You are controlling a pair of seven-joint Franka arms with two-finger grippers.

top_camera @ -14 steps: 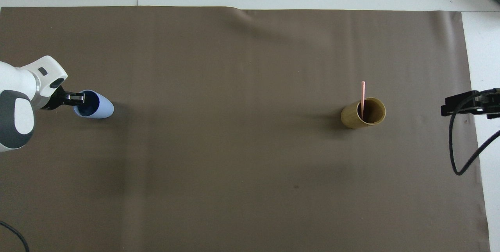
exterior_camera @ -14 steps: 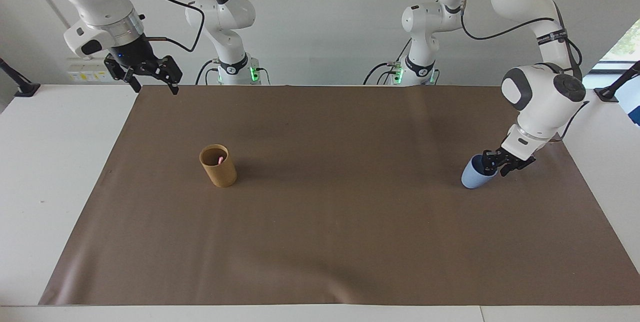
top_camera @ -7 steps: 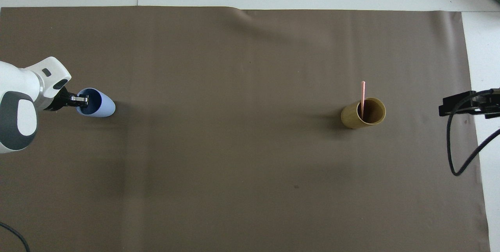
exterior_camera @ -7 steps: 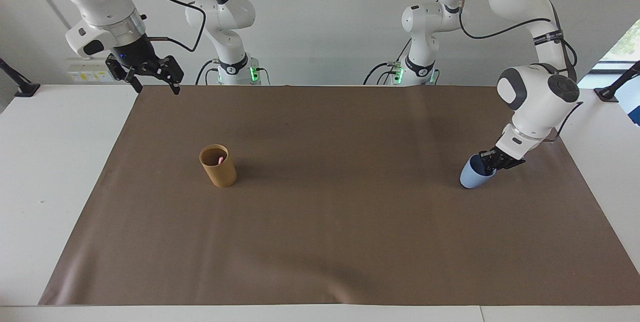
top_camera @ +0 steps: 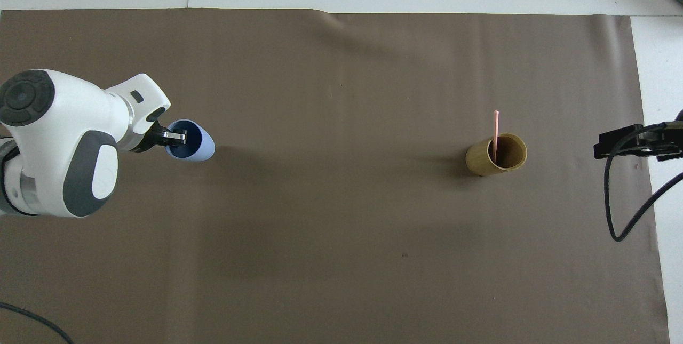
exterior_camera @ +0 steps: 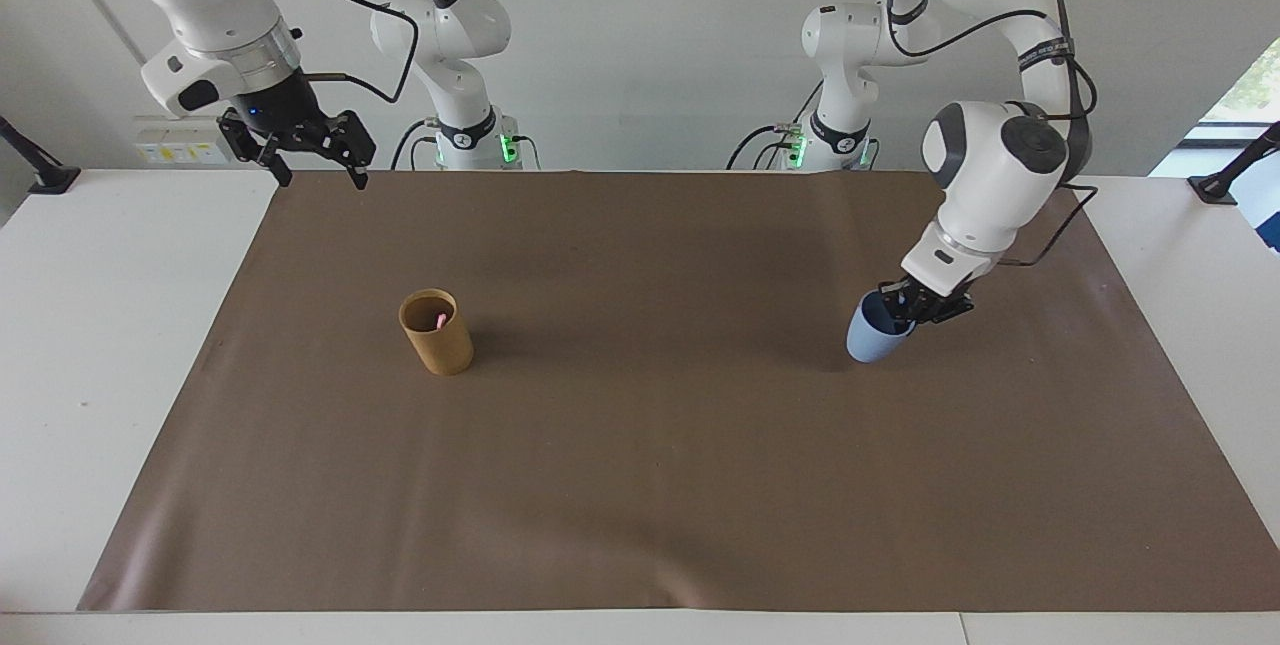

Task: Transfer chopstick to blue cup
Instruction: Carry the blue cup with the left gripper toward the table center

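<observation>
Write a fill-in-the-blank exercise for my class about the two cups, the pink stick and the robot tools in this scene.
1. The left tool is shut on the rim of the ____ cup.
2. The pink stick stands in the ____ cup.
3. The right tool, open, hangs over the edge of the brown ____.
4. The cup in the left tool is ____, not tilted.

Missing words: blue; tan; mat; upright

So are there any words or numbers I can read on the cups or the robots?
None can be read.
Blue cup: plain.
Brown cup: plain.
Black band on the left arm: white lettering, too small to read.
</observation>
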